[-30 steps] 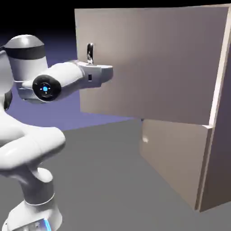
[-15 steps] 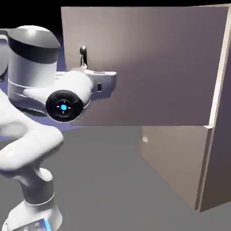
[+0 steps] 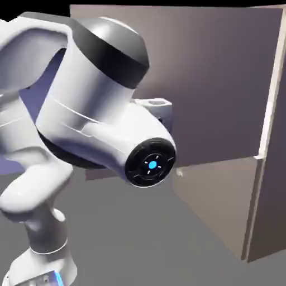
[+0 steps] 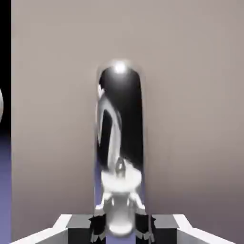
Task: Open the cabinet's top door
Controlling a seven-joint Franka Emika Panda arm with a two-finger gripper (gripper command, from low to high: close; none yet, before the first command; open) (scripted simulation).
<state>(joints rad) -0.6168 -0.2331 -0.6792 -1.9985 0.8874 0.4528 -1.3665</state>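
Gripper (image 4: 120,228) clamped tight on handle (image 4: 120,143), which rises straight ahead betw. its tips against top door (image 3: 223,84), so arm can haul panel on its hinge; door stands swung well out from cabinet (image 3: 273,167), above lower door (image 3: 218,195).

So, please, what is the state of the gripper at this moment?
Gripper: closed on the handle of the top door.

Exterior view looks from beside the arm (image 3: 95,111) toward the top door (image 3: 223,84) — hand view faces its handle (image 4: 120,143) close up.
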